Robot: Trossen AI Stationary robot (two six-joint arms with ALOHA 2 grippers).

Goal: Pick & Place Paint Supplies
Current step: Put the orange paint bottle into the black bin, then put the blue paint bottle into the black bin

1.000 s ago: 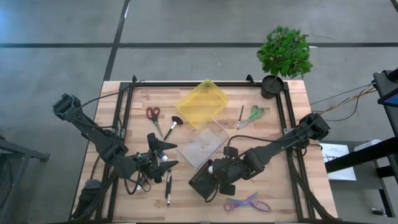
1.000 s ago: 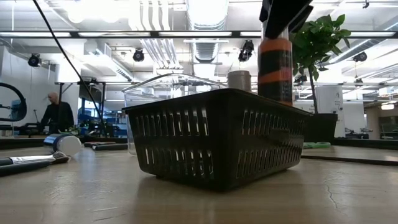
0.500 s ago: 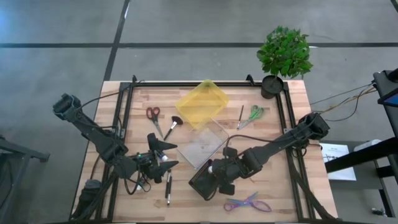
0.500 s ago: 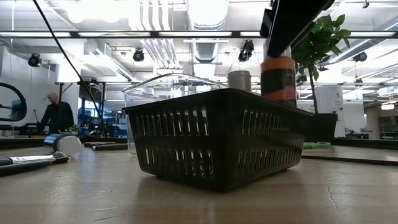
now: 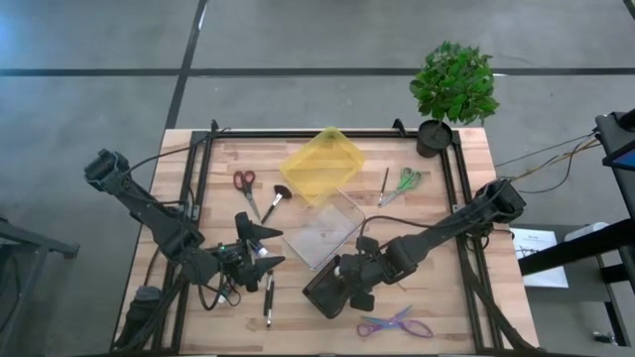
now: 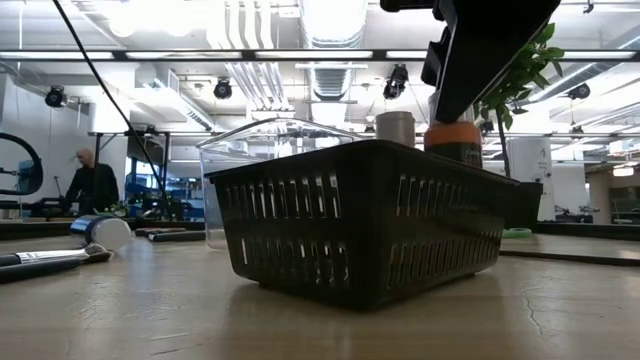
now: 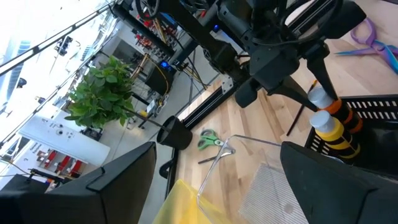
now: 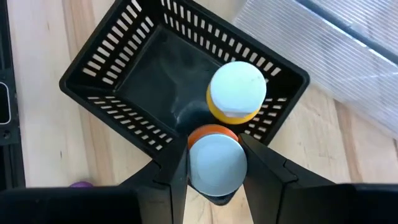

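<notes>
In the lower middle of the high view, nearest the front edge of the desk (image 5: 437,297), the purple scissors (image 5: 395,323) lie just to the right of the black basket (image 5: 323,294). The right gripper (image 8: 216,163) hangs over that basket, closed on the white cap of an orange paint bottle (image 8: 214,160). The low view puts the bottle in the upper right, its body partly below the basket rim, so it looks to be going in. A yellow paint bottle (image 8: 237,92) with a white cap already stands inside, close beside the held one.

To finish the step well, I would lower the orange bottle straight down until its base rests on the basket floor, keeping it off the yellow bottle and off the rim. Then open the fingers only a little and lift straight up, so the cap is not dragged and neither bottle tips.

Lower left in the high view, the left gripper (image 5: 260,260) waits above the desk with its fingers spread and nothing in them; a dark brush (image 5: 268,295) lies just in front of it. Farther back come the clear box (image 5: 322,232), a second brush (image 5: 275,201) and red scissors (image 5: 244,187). Beyond those are the yellow box (image 5: 322,166), green scissors (image 5: 405,181) and the potted plant (image 5: 452,89) at the upper right.
</notes>
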